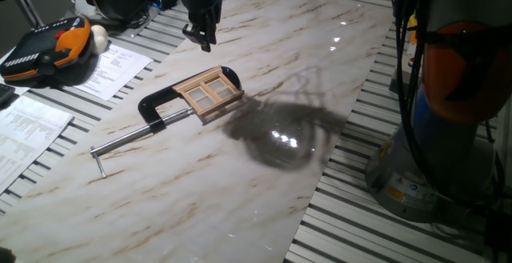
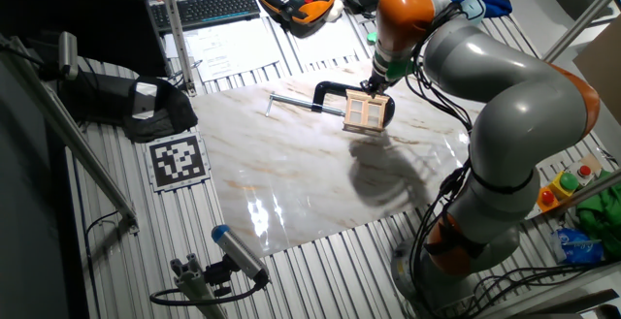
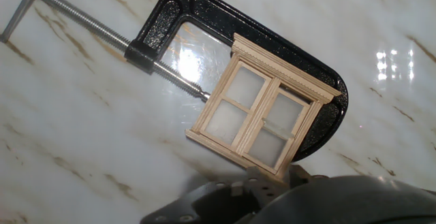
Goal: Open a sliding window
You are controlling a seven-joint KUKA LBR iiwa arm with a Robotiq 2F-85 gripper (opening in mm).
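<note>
The sliding window (image 1: 209, 92), a small light-wood frame with thin crossbars, lies above the marble tabletop (image 1: 184, 183), on top of a black C-clamp (image 1: 160, 103), whose steel screw rod (image 1: 132, 138) runs off toward the slatted table edge and ends in a short cross handle. In one fixed view the gripper (image 1: 202, 33) hangs above the board, apart from the window and nearer the far end of the marble; its two dark fingers point down with only a narrow gap at the tips, so whether it is parted or pressed together cannot be told, and nothing sits between them. In the other fixed view the gripper (image 2: 376, 82) appears just over the window (image 2: 367, 111), with the grey and orange arm (image 2: 505, 115) arching behind. The hand view looks straight down: the window (image 3: 262, 115) fills the middle, its moulded top rail lying over the curved back of the clamp (image 3: 204, 9), the rod tip (image 3: 203, 94) touching the opposite side of the frame, and the right-hand sash set slightly lower than the left. The clamp body sticks out from under the window on two sides, while bare marble lies beyond its sill end toward the near edge of the board
</note>
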